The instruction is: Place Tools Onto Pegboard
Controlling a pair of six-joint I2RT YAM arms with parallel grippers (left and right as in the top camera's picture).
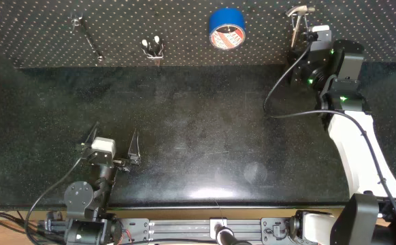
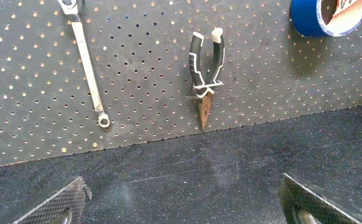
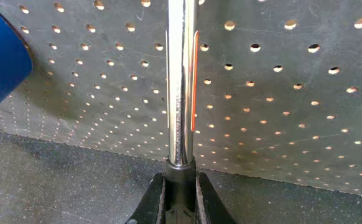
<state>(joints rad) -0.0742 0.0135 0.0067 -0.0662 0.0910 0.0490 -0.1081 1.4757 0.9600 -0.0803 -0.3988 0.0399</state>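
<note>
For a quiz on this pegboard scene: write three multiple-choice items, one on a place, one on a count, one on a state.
1. The blue roll of tape hangs on the perforated pegboard: A) between the black-handled pliers and the chrome-shafted hammer; B) left of the silver wrench; C) below the pliers.
2. Things at the pegboard: A) two; B) four; C) six.
3. The right arm's tool is: A) open; B) shut on the tape; C) shut on the hammer's handle.
Key: 1A, the top view shows that order; 2B, wrench, pliers, tape, hammer; 3C, its fingers clamp the black grip.
</note>
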